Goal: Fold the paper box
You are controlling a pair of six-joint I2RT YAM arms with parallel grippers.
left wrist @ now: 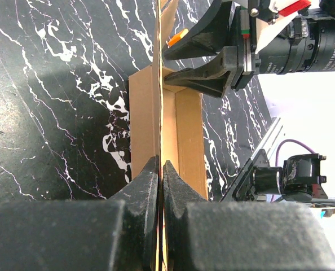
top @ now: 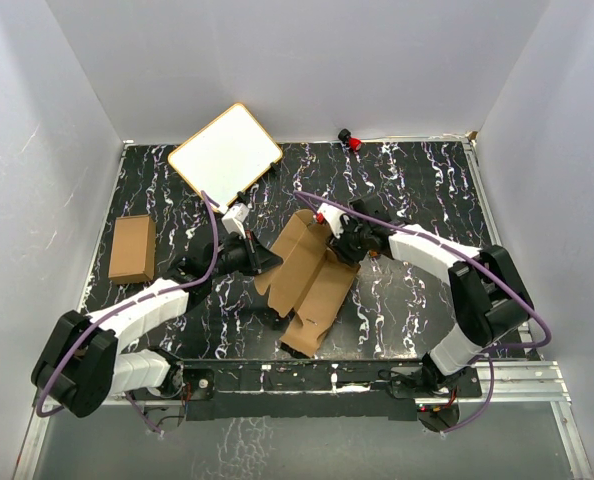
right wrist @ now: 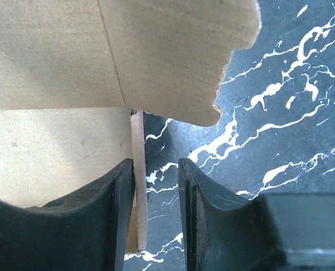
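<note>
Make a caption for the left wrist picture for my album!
Left pincer pinches an upright flap of the paper box; right pincer sits open at the far end.

The left arm (top: 142, 305) reaches the left edge of the plain brown cardboard die-cut sheet (top: 312, 285), and its left hand (left wrist: 161, 169) is clamped on that edge. The right arm (top: 432, 248) meets the sheet's far-right corner, where the right hand (right wrist: 156, 169) stands parted astride an edge.

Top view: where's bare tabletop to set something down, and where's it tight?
Free: far right, between the red-capped item and the right arm; also the near strip between the paper box and that arm's base. Smaller patch between the small carton and the white board. Crowded: centre, left hand and right hand at the paper box.
</note>
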